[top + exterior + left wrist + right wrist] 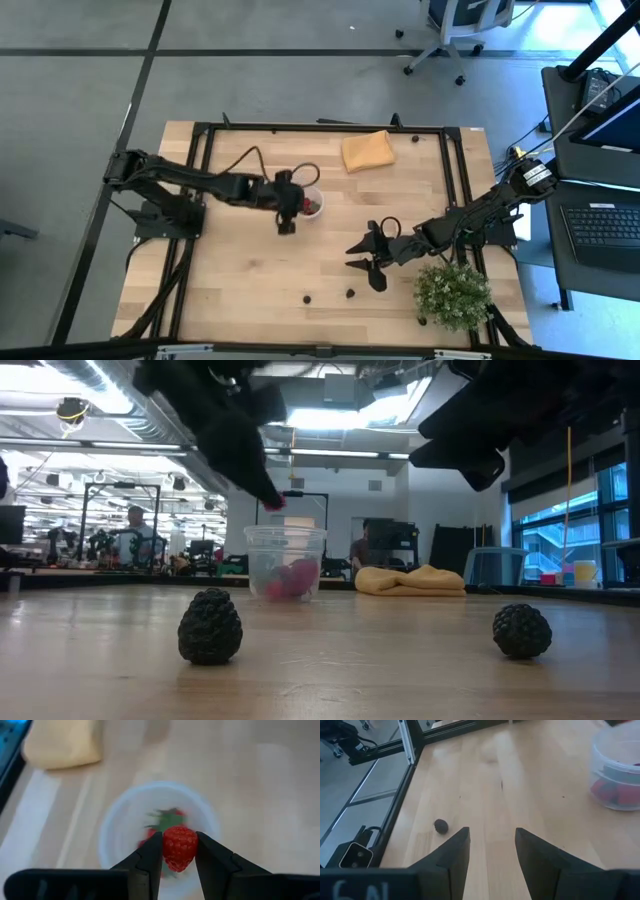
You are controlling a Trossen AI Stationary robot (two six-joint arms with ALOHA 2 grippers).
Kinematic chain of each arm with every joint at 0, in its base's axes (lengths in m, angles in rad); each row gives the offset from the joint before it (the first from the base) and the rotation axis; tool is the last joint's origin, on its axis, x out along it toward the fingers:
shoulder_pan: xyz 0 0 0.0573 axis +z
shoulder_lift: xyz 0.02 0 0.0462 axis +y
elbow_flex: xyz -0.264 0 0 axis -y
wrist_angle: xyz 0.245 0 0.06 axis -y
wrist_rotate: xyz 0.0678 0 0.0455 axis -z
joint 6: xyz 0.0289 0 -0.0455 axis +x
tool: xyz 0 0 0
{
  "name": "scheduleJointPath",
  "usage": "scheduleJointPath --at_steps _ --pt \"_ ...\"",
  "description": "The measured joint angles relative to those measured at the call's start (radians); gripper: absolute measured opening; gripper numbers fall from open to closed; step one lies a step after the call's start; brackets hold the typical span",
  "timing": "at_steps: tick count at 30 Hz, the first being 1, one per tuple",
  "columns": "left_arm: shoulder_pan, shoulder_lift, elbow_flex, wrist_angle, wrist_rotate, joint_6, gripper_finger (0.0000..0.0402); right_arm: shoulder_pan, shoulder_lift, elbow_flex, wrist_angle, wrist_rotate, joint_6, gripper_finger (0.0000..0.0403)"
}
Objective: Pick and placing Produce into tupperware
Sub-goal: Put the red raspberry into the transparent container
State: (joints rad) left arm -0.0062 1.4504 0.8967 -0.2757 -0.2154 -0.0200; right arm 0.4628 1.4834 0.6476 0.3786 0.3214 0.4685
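Our left gripper point(179, 852) is pinching a red berry point(179, 847) right above the tupperware point(159, 827), which already holds some fruit. We're at the drop step: next we just release. Right gripper point(490, 855) hangs empty, jaws apart, away from the tupperware.

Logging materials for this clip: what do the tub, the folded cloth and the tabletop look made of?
Tub: thin clear-to-milky plastic, red fruit showing through its wall. Cloth: soft matte orange-yellow fabric, lying in slumped folds. Tabletop: pale wood, probably butcher-block, with visible plank seams.
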Motion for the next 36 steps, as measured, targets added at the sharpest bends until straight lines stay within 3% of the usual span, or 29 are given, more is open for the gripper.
scheduleJointPath --at_steps 6,15,36 --pt "0.074 0.071 0.0 -0.003 0.058 -0.005 0.0095 -0.003 0.0 0.0 0.0 0.0 -0.002 0.0161" --pt "0.085 0.134 0.0 0.001 0.06 -0.005 0.0095 -0.003 0.0 0.0 -0.001 0.0 -0.004 0.0161" --pt "0.085 0.136 0.0 0.003 0.06 0.003 0.0114 -0.003 0.0 0.0 -0.002 0.0 -0.006 0.0161"
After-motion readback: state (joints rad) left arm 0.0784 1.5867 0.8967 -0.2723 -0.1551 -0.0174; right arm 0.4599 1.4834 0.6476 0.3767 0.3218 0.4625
